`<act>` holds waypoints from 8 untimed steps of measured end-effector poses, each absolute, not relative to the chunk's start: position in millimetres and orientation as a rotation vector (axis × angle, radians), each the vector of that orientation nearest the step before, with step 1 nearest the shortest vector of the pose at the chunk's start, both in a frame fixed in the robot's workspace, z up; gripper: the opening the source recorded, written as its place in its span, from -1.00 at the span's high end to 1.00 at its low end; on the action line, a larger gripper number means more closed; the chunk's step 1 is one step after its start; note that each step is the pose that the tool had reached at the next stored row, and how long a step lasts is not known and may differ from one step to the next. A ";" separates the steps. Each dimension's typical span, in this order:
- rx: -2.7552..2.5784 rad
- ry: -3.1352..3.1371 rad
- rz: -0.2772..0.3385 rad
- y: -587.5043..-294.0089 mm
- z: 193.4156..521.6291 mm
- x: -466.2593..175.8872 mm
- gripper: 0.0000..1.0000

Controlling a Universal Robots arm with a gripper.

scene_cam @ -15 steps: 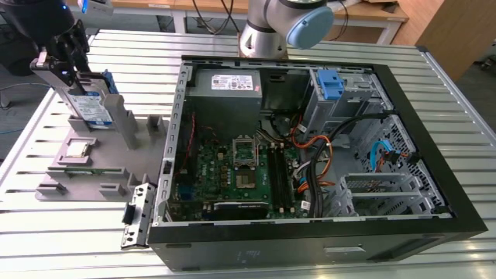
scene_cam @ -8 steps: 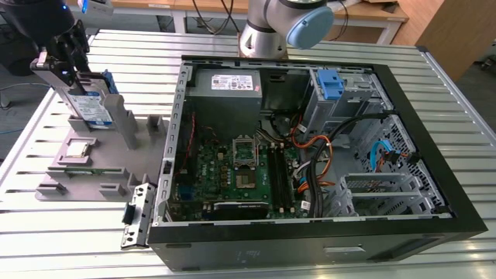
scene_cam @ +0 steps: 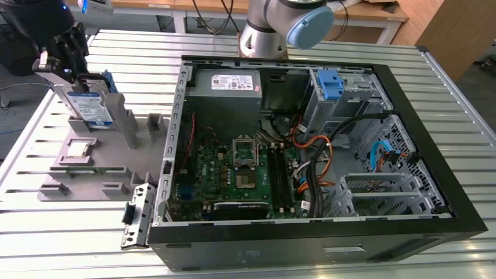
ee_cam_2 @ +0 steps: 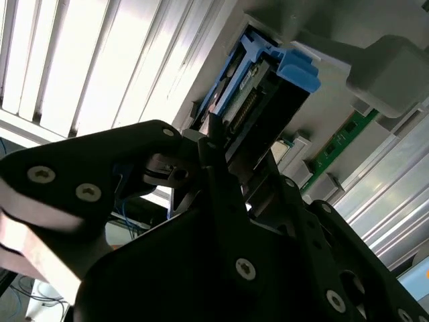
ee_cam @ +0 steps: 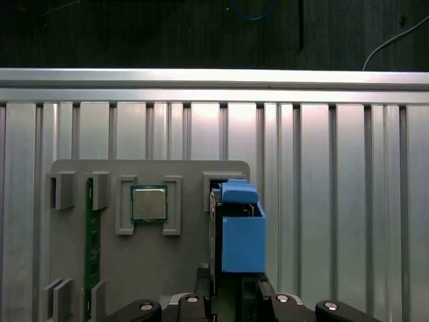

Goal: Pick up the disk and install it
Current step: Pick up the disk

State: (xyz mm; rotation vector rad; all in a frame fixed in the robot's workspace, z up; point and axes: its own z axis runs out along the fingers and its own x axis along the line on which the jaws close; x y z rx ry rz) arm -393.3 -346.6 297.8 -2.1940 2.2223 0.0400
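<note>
The disk [scene_cam: 87, 107] stands on edge in a slot of the grey fixture [scene_cam: 101, 186], on the exterior view's left; its white-and-blue label and blue side rail show. My gripper [scene_cam: 71, 77] is on the disk's upper edge, with its fingers closed against both faces. In the first wrist view the disk [ee_cam: 242, 241] is edge-on with its blue rail towards the camera, and the gripper [ee_cam: 228, 292] clamps it. In the second wrist view the dark fingers [ee_cam_2: 213, 144] pinch the disk [ee_cam_2: 265, 90] at its connector end.
The open computer case [scene_cam: 434, 192] lies on the exterior view's right, with a blue bracket [scene_cam: 331, 86] in its drive bay and a grey metal box [scene_cam: 226, 84] at the back. The fixture also holds a processor chip [scene_cam: 78, 149] and a memory stick [scene_cam: 87, 171]. A slatted metal table [scene_cam: 46, 244] is underneath.
</note>
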 end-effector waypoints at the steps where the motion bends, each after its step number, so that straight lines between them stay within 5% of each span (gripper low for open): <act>1: -2.194 2.222 0.040 -346.6 297.7 -393.3 0.30; 8: -2.194 2.222 0.040 -346.6 297.7 -393.3 0.30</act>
